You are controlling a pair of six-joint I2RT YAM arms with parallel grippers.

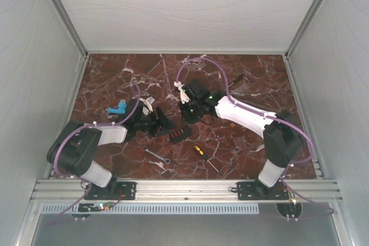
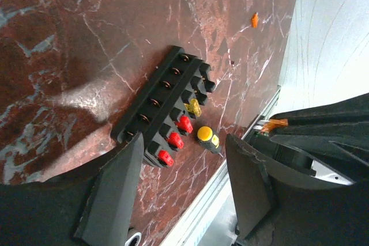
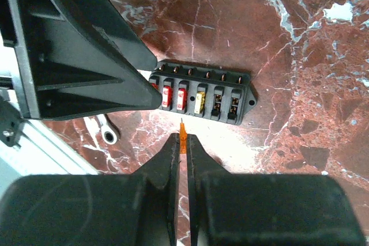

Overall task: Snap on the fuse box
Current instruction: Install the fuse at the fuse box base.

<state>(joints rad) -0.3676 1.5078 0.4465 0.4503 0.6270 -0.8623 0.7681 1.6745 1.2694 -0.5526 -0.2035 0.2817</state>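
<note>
The fuse box is a black block lying flat on the marble table, also seen as the fuse box and the fuse box. It holds red fuses and one yellow fuse, and two slots at one end stand empty. My left gripper is open just beside one end of the box, with nothing between its fingers. My right gripper hovers over the box's long side, shut on a small orange fuse. The left gripper's finger hides the box's left end in the right wrist view.
A yellow-and-black screwdriver and a silver wrench lie near the front edge. A blue object sits behind the left arm. A loose orange fuse lies on the marble. White walls enclose the table.
</note>
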